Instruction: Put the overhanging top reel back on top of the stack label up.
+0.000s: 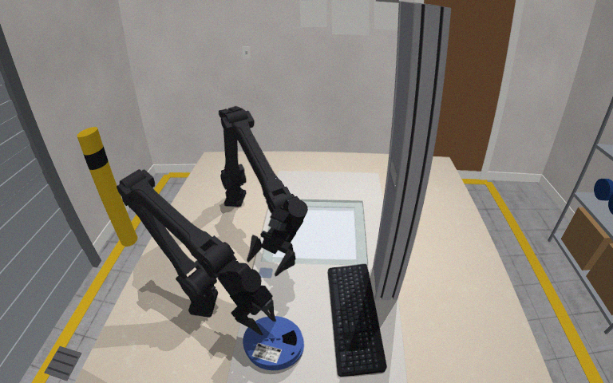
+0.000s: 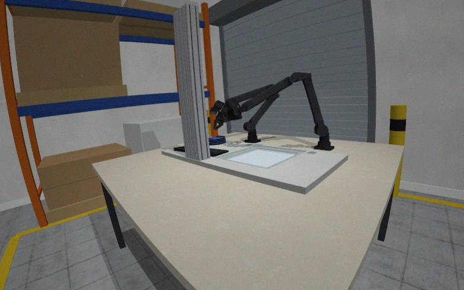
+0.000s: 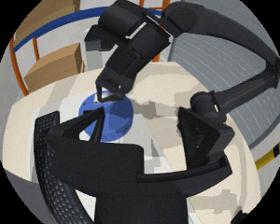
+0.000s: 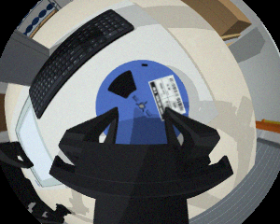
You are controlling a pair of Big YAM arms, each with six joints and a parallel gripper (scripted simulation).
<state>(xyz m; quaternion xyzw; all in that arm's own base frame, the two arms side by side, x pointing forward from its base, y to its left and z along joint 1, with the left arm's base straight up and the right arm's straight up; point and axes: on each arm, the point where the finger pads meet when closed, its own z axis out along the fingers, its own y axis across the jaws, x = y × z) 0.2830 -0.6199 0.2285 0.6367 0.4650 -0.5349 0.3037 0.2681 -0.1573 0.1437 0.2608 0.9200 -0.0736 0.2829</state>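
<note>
The blue top reel [image 1: 278,328] [image 3: 118,112] [image 4: 147,75] lies label up, looking nearly flat, on a stack of blue reels [image 2: 217,140]. Lower rims show at its front edge in the top view; how far it overhangs is hard to tell. My right gripper [image 1: 266,326] [image 4: 141,111] is partly open with nothing between its fingers. Its fingertips are over the top reel, one near the label in the right wrist view; whether they touch is unclear. My left gripper [image 1: 263,266] [image 3: 141,110] is wide open and empty, behind the stack in the top view.
A black keyboard [image 1: 356,317] [image 3: 47,154] [image 4: 79,56] lies beside the stack. A tall grey column [image 1: 409,142] [image 2: 191,82] stands beyond it. A bright glass panel [image 1: 331,232] [image 2: 263,157] lies in the white board behind the keyboard in the top view. The two arms are close together.
</note>
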